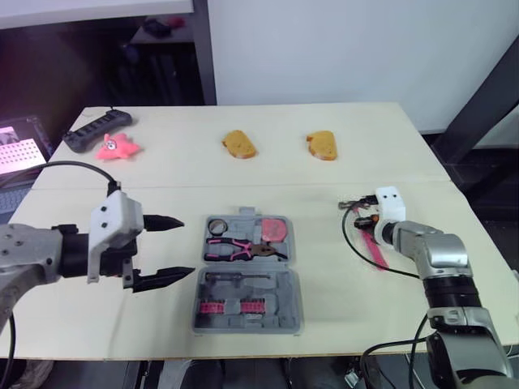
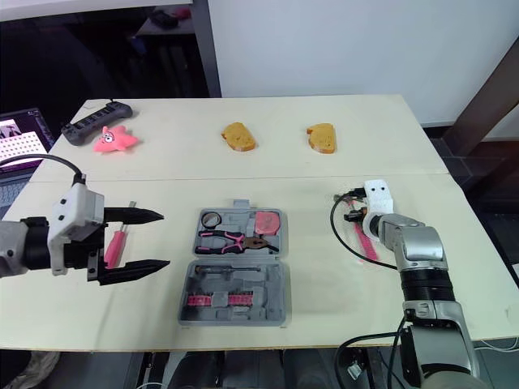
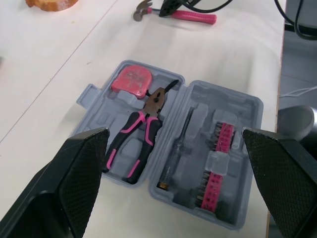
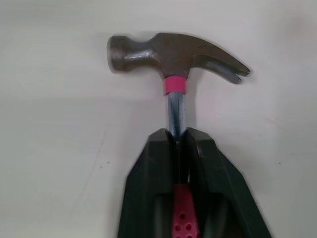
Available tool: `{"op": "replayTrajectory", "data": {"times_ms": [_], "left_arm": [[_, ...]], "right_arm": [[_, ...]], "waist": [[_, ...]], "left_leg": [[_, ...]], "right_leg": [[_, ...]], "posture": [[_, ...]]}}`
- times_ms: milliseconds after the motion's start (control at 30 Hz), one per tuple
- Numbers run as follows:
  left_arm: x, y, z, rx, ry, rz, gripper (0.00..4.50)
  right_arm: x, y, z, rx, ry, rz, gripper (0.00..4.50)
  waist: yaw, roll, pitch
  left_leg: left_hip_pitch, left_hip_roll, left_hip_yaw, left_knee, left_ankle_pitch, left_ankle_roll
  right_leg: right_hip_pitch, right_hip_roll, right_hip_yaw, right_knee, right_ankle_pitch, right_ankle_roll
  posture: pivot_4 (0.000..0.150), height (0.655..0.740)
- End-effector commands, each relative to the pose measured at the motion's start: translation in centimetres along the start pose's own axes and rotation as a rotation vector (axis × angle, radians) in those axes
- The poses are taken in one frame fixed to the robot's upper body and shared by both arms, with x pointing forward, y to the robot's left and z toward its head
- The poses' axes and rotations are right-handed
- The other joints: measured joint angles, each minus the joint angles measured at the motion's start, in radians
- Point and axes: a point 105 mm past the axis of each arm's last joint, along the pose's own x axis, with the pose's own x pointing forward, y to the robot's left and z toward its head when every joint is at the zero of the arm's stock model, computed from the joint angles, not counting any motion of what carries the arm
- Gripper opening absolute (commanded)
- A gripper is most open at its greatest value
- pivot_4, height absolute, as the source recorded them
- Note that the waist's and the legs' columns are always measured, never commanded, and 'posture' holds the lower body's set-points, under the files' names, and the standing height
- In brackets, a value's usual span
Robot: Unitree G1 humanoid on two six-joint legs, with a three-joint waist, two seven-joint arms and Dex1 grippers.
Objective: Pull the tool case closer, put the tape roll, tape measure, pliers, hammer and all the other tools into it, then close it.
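Arms [image 1: 442, 259]: silver-grey cylindrical links, black joints. White housing [image 1: 113, 220] at each wrist. Left claw [image 1: 186, 245] and right claw [image 4: 179, 141]: two tapered black fingers [image 3: 74, 178], textured pads [image 3: 282, 173]. Black cables [image 1: 77, 164] external.

Pale wooden table [image 1: 162, 174], white wall [image 1: 324, 49] behind, dark space [image 1: 81, 73] leftward.

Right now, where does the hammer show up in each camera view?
Left eye view: hammer on the table, right of the tool case.
Right eye view: same place, right of the case.
Left wrist view: on the table beyond the case.
Right wrist view: dead ahead, right gripper shut on its shaft.
Shared landmark: the open grey tool case.
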Motion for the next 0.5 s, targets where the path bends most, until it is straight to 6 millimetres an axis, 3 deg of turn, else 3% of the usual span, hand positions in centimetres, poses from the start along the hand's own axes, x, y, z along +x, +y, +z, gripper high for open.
{"op": "replayTrajectory", "data": {"times_ms": [33, 233, 367, 500], "left_arm": [[0.3, -0.3, 0.4, 0.029, -0.012, -0.007, 4.50], [0.7, -0.5, 0.2, 0.023, -0.015, -0.026, 4.50], [1.1, -0.5, 0.1, 0.022, -0.021, -0.044, 4.50], [1.5, -0.4, -0.1, 0.035, -0.022, -0.051, 4.50]], "right_arm": [[-0.4, 0.0, -0.3, -0.001, -0.002, 0.005, 0.02], [-3.0, 2.0, -1.2, 0.011, 0.050, 0.091, 0.02], [-5.3, 5.0, -3.0, 0.025, 0.122, 0.158, 0.02], [-6.3, 6.6, -4.7, 0.046, 0.173, 0.131, 0.02]], "waist": [[0.001, 0.000, 0.000], [0.003, 0.000, 0.000], [0.002, 0.000, 0.000], [0.002, 0.000, 0.000]], "left_leg": [[0.000, 0.000, 0.000, 0.000, 0.000, 0.000], [0.000, 0.000, -0.001, -0.002, 0.000, 0.000], [0.000, 0.000, -0.001, -0.002, 0.000, 0.000], [0.000, 0.000, -0.001, -0.001, 0.000, 0.000]], "right_leg": [[0.000, 0.000, 0.000, 0.000, 0.000, 0.000], [0.000, 0.000, 0.000, 0.000, 0.000, 0.000], [-0.001, 0.000, -0.001, 0.000, 0.000, 0.000], [-0.001, 0.000, -0.001, 0.001, 0.000, 0.000]], "posture": [[0.150, 0.7400], [0.150, 0.7400], [0.150, 0.7400], [0.150, 0.7400]]}}
